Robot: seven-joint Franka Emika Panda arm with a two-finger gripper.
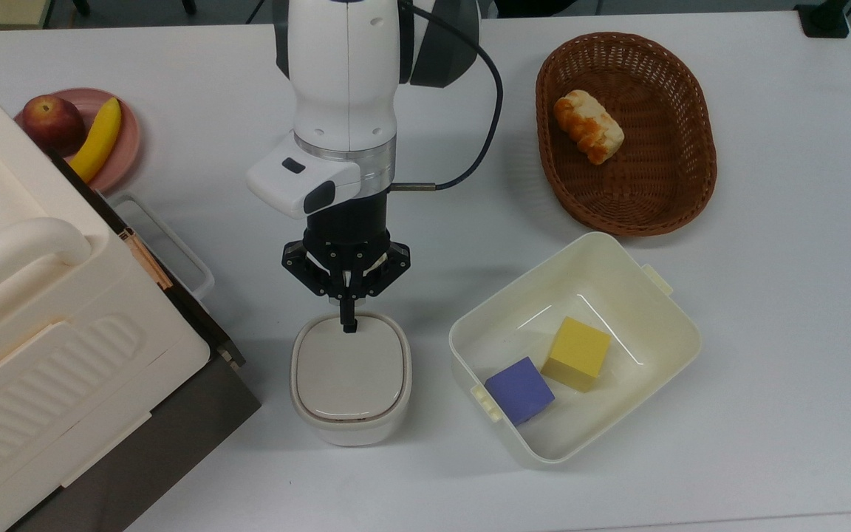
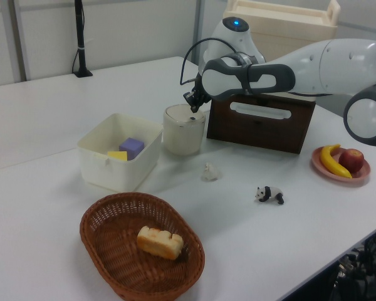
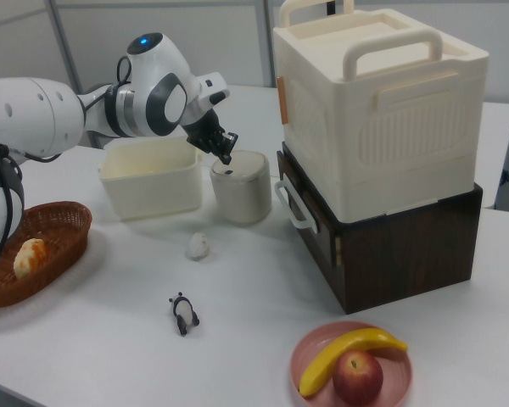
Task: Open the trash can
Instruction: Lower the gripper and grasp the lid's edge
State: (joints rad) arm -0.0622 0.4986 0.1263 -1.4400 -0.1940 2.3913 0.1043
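The trash can [image 1: 351,380] is a small white rounded bin with its beige-grey lid [image 1: 350,369] lying flat and closed. It stands between the big cream box and the lidless tub, and appears as the trash can [image 2: 183,132] and the trash can [image 3: 240,191] in the side views. My gripper [image 1: 349,323] slants down at the lid's far rim with its fingers pressed together, nothing held. Its tip covers the small dark button in the top view. In the right view the gripper [image 3: 226,157] hangs just above the button [image 3: 228,172]. The left view puts the gripper [image 2: 192,108] at the can's top edge.
A big cream ribbed box [image 1: 26,295] on a dark wooden box [image 1: 196,414] crowds the top view's left. A cream tub [image 1: 662,310] holds a yellow and a purple cube. A wicker basket [image 1: 662,162] holds bread; a pink plate [image 1: 130,137] holds fruit. A panda toy [image 2: 269,194] and white lump [image 2: 209,172] lie on the table.
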